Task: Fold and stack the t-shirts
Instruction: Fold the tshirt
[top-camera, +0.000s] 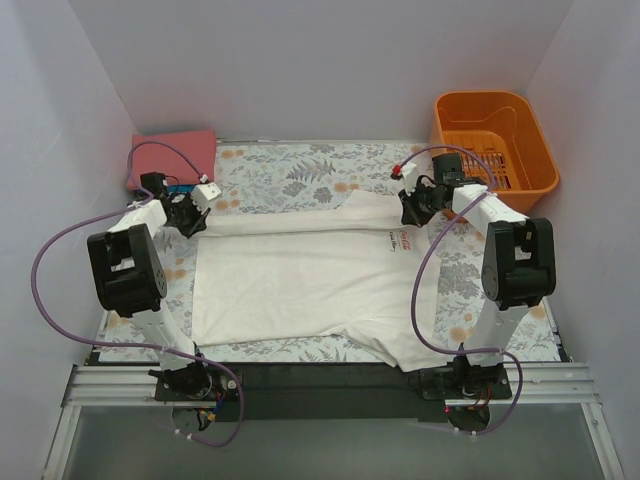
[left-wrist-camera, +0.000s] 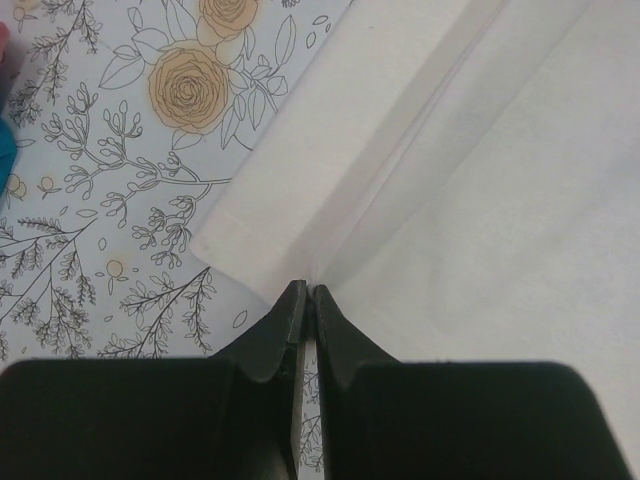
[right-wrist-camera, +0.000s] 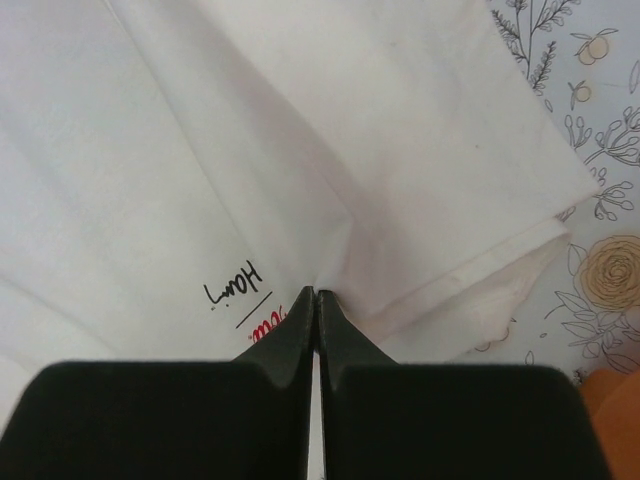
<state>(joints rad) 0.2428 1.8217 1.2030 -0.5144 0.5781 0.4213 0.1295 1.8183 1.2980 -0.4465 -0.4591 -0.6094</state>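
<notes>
Pinching the white shirt (top-camera: 300, 285) along its far edge with both hands, each closed tight on a ridge of cloth: left hand (top-camera: 200, 218) at 10 o'clock, right hand (top-camera: 410, 212) at 2 o'clock. Seemingly just starting the first fold, going by the shirt lying spread across the middle of the table (top-camera: 290, 170). Sitting folded at 11 o'clock: the salmon shirt (top-camera: 172, 158). Leaving most of the folding and some of the stacking to do.
</notes>
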